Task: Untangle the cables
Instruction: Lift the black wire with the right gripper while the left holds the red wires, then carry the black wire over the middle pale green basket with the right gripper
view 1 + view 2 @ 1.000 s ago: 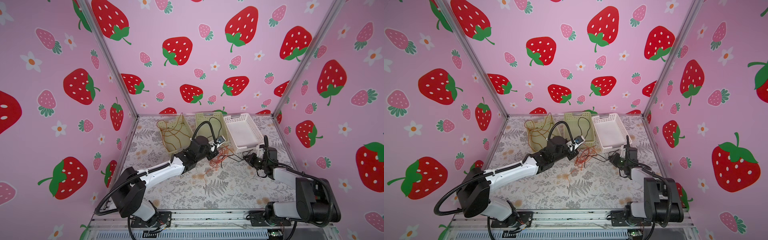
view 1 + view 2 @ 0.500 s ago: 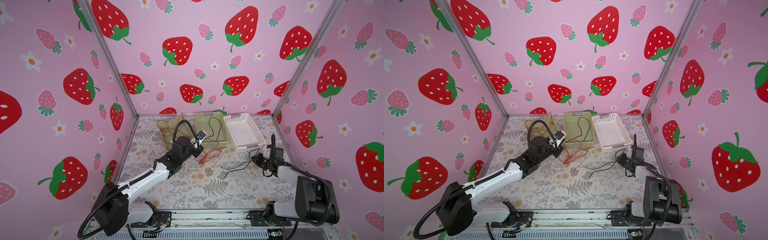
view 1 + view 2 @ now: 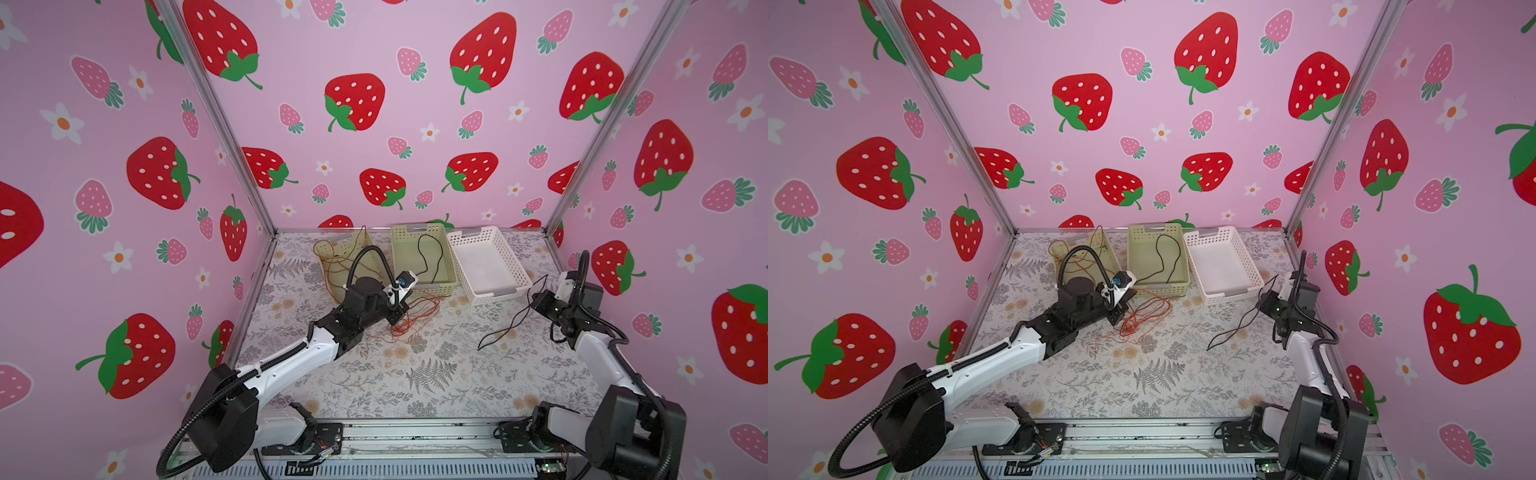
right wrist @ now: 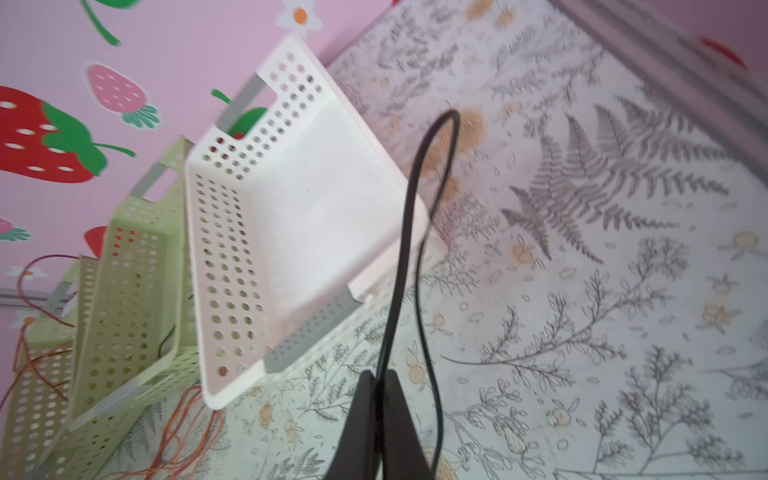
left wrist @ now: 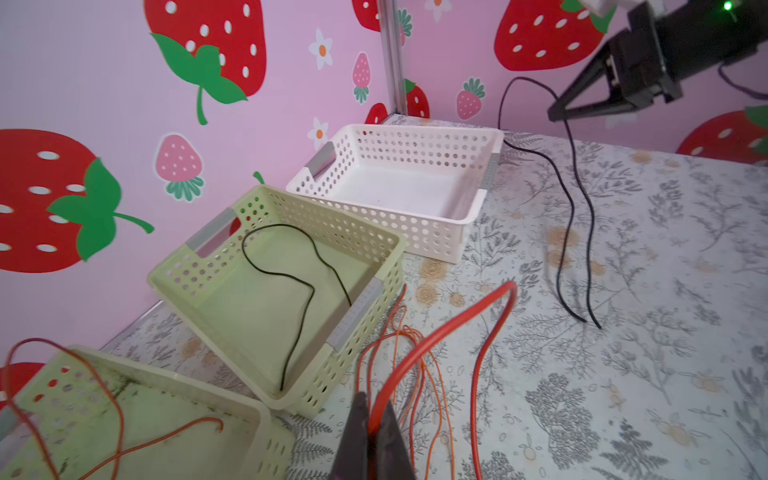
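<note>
On the table (image 3: pixel 436 386) stand a cream basket (image 3: pixel 332 249), green basket (image 3: pixel 432 287) and white basket (image 3: pixel 486 266); red cables (image 3: pixel 399 328) and a black cable (image 3: pixel 505 330) trail in front.

No legible text, label, brand, number or sign in any view.
</note>
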Controlling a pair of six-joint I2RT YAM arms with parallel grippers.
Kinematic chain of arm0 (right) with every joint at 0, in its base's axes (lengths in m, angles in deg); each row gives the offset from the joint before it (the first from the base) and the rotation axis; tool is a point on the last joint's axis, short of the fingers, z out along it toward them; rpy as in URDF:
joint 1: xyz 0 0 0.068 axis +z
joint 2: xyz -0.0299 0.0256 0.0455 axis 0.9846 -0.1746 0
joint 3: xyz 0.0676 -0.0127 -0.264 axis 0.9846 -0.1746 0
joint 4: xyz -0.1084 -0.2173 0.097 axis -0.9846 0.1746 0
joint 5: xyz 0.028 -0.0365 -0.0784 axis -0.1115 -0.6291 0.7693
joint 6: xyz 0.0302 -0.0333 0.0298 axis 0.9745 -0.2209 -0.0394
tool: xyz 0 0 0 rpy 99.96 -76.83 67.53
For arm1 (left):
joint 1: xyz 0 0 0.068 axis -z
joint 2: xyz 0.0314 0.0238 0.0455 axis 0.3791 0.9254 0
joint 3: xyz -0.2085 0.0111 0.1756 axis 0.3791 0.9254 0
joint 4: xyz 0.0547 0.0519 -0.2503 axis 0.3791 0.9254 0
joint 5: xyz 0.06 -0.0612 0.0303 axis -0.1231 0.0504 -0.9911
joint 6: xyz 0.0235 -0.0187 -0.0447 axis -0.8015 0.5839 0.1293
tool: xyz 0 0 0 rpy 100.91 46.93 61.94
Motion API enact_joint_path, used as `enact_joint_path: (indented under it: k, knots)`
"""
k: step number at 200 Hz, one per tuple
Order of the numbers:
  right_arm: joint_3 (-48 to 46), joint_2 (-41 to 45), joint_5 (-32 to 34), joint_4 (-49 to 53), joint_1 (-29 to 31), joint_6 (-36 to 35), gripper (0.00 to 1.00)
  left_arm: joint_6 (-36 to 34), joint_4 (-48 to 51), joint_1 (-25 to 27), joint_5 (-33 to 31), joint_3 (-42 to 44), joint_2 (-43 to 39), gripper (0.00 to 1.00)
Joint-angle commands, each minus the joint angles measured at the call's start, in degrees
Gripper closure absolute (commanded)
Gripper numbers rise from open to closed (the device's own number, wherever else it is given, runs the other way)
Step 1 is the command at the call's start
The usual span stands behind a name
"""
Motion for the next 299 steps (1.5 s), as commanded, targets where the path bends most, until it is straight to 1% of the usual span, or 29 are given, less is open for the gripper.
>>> enact_joint_path:
  k: [1,16,30,48,67,80,85,95,112,123,130,140,152,173,183,194,208,219,237,252,283,299]
  knots:
    - [4.59,3.01,-6.82,0.38,0.03,-4.44,1.00,-0.54,2.57,2.05,6.02,-0.63,2.76,1.00]
    - [8.14,4.10,-9.55,0.40,0.94,-5.92,1.00,-1.61,4.06,3.64,6.19,-1.45,4.85,1.00]
    - [11.65,4.81,-12.74,-0.50,2.65,-7.59,1.00,-1.24,3.40,4.41,6.82,-1.57,6.57,1.00]
    - [14.52,5.58,-15.58,-4.79,5.68,-7.78,1.00,-0.44,1.69,5.11,7.32,-1.57,8.58,1.00]
    - [16.53,5.31,-15.52,-10.78,10.03,-7.50,1.00,-0.57,1.34,6.22,7.58,-2.41,10.72,1.00]
    - [19.29,3.05,-12.50,-11.92,14.17,-8.94,1.00,-1.47,2.28,7.29,7.38,-3.19,12.27,1.00]
    - [20.90,1.53,-11.51,-11.60,15.85,-9.92,1.00,-1.65,2.54,7.77,6.07,-3.40,12.59,1.00]
    - [24.65,-2.05,-9.99,-10.58,18.86,-11.33,1.00,-1.58,2.13,8.63,2.78,-3.16,12.87,0.95]
    - [30.52,-8.10,-8.93,-11.80,22.92,-12.13,1.00,0.16,-0.24,8.66,-2.04,-1.47,10.96,0.61]
    - [33.39,-11.57,-8.76,-14.51,24.80,-12.20,1.00,0.19,-2.12,8.65,-5.37,0.06,8.78,0.46]
    - [35.26,-14.11,-8.76,-16.06,25.80,-12.08,1.00,-0.05,-2.48,8.68,-6.93,0.89,7.40,0.40]
    - [39.03,-17.95,-9.31,-16.78,27.13,-11.87,1.00,-0.49,-1.97,8.72,-9.24,1.39,5.63,0.34]
    - [43.72,-22.50,-10.56,-16.53,28.61,-11.76,1.00,-0.59,-1.16,8.65,-12.16,2.08,3.37,0.27]
    - [50.15,-29.46,-10.16,-15.31,31.60,-12.97,1.00,-0.04,-0.10,8.06,-15.73,3.57,-0.54,0.15]
    - [51.79,-32.52,-9.67,-15.39,32.55,-14.07,1.00,1.09,0.68,7.28,-17.11,4.02,-2.25,0.00]
    - [53.54,-36.40,-8.93,-14.85,33.03,-14.15,1.00,3.26,1.53,6.27,-18.80,4.38,-3.87,0.01]
    - [54.58,-40.45,-7.52,-13.87,33.26,-14.39,1.00,5.89,4.42,4.30,-19.17,4.47,-5.98,0.01]
    - [53.41,-42.60,-5.78,-14.60,33.30,-14.29,1.00,8.01,6.09,3.02,-20.23,4.88,-7.68,0.01]
    - [50.05,-44.95,-5.02,-18.24,33.52,-14.37,1.00,9.88,8.60,0.83,-20.89,5.98,-10.41,0.01]
    - [49.02,-47.77,-5.93,-19.53,34.10,-15.64,1.00,11.59,8.76,-0.78,-22.67,7.58,-12.57,0.01]
    - [50.40,-53.38,-4.76,-16.67,36.19,-19.95,1.00,15.07,8.26,-3.06,-26.67,9.98,-15.99,0.01]
    - [51.31,-55.62,-1.90,-15.17,36.93,-20.48,1.00,16.94,10.04,-4.30,-26.15,9.88,-16.22,0.01]
